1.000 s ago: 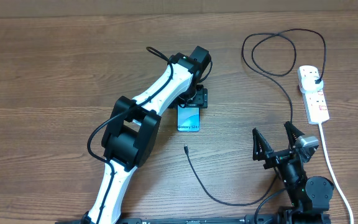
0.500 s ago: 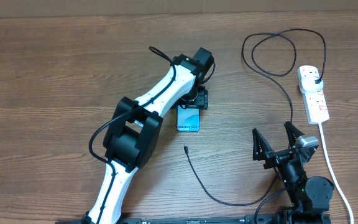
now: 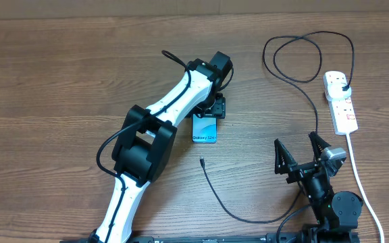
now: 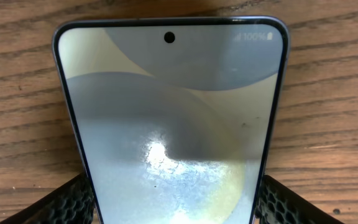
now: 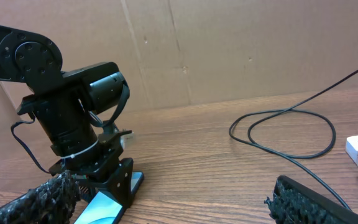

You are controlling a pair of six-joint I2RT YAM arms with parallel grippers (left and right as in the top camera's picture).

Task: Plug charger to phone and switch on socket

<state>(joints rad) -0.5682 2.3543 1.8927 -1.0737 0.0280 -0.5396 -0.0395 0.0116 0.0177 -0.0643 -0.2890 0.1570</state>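
Only the left arm has moved since the earlier frame. Its gripper has closed a little on the phone (image 3: 205,129), while the phone, the cable and the right arm have kept their places.

The left gripper (image 3: 215,108) stands over the far short end of the phone, which lies flat on the wooden table (image 3: 59,74) with the screen up. In the left wrist view, the two black fingers (image 4: 61,202) lie against the two long edges of the phone (image 4: 169,124), one on each side, so this gripper is grasping the phone. The rest of the phone reaches out past the fingertips, and the camera hole is at its free end.

The right gripper (image 3: 294,140) is released, with its jaws spread wide and nothing between them. It is well apart from the phone.

The charger (image 3: 202,162) is not connected to the phone. Its small connector tip lies on the table just beyond the phone's near short edge, between the two grippers. From there the thin black cable runs past the right gripper and makes a loop. It ends at a white plug (image 3: 343,85) in the socket (image 3: 340,101). The socket lies beyond the right gripper, on its outer side, and its white cord (image 3: 356,175) passes beside that arm.
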